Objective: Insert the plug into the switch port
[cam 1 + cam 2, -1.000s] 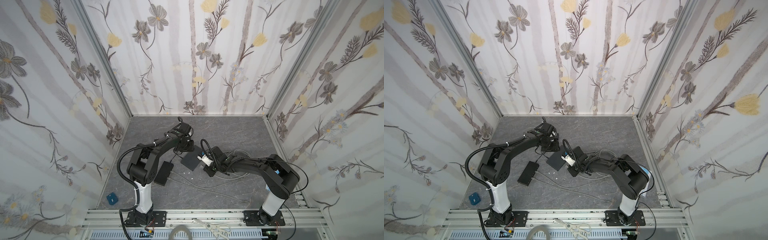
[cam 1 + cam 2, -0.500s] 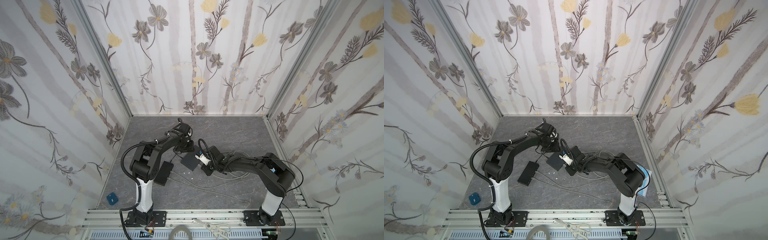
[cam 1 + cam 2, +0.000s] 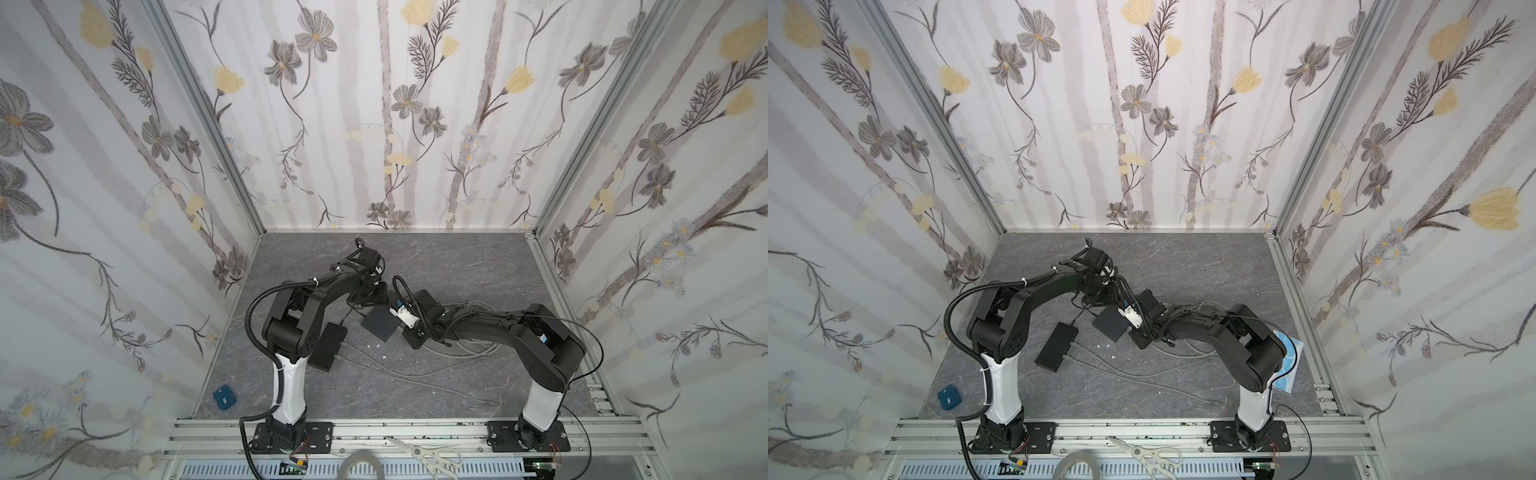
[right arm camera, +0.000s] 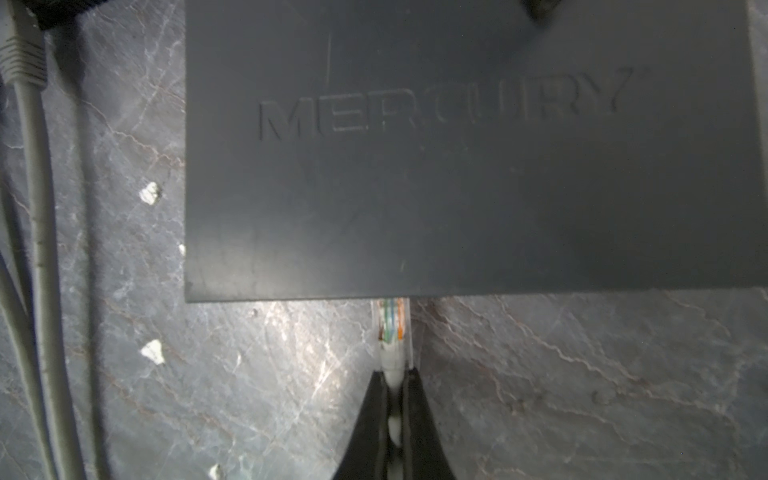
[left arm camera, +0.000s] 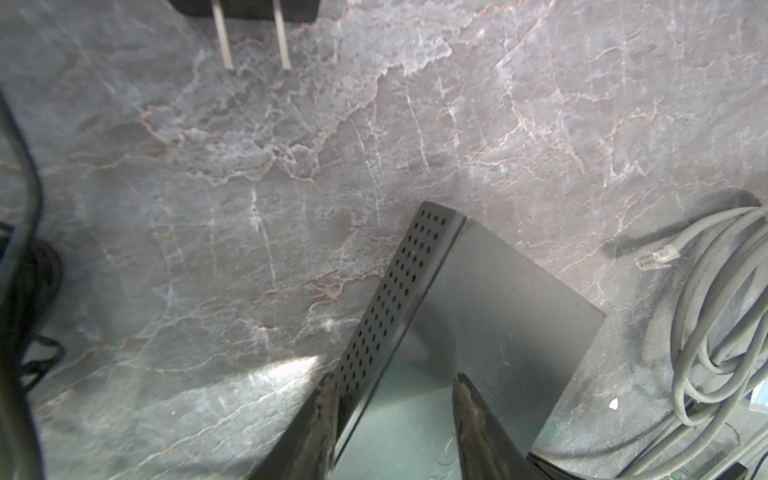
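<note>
The switch (image 4: pixel 457 166) is a flat dark grey box marked MERCURY, lying on the floor in both top views (image 3: pixel 380 325) (image 3: pixel 1111 326). My right gripper (image 4: pixel 392 378) is shut on the grey cable just behind the clear plug (image 4: pixel 392 328). The plug's tip sits at the switch's near edge and is hidden under it. My left gripper (image 5: pixel 392 386) stands open over the switch's (image 5: pixel 498 311) far part. One finger (image 5: pixel 326 399) is against the perforated side and the other finger (image 5: pixel 469 403) lies over the top face. In the top views the two grippers (image 3: pixel 376 301) (image 3: pixel 403 326) sit on opposite sides of the switch.
A long black box (image 3: pixel 330 347) with grey cables lies left of the switch. A coil of grey cable (image 3: pixel 465 347) sits under the right arm. A loose clear connector (image 5: pixel 656 259) and a two-pronged adapter (image 5: pixel 249 8) lie nearby. A blue block (image 3: pixel 225 398) is at front left.
My right gripper has moved a little to the left with the plug, up to the switch's edge. The left gripper has stayed at the switch.
</note>
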Controlling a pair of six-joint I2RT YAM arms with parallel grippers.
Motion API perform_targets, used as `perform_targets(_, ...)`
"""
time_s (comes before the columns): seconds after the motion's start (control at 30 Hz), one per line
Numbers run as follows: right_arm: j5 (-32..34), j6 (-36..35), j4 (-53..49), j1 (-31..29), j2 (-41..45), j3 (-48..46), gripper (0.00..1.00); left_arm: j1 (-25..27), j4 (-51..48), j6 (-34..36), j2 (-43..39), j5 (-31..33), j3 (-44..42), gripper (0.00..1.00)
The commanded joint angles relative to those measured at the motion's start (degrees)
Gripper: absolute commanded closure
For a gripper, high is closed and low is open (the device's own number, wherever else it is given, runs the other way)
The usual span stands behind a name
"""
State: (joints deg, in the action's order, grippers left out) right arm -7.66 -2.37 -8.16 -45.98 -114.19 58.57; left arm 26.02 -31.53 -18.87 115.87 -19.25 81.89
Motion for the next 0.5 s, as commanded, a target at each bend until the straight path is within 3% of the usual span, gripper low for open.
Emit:
perform_targets(0.0,0.4,0.3,-2.9,-0.6,-0.8,1.4,1.0,0.1,-0.1,-0.9,0.3,-1.9,0.1,0.54)
perform_targets(0.47,-0.2,1.3,-3.3,-1.1,-2.8,3.4,1.0,0.3,0.0,-1.7,0.5,-2.2,0.0,0.54)
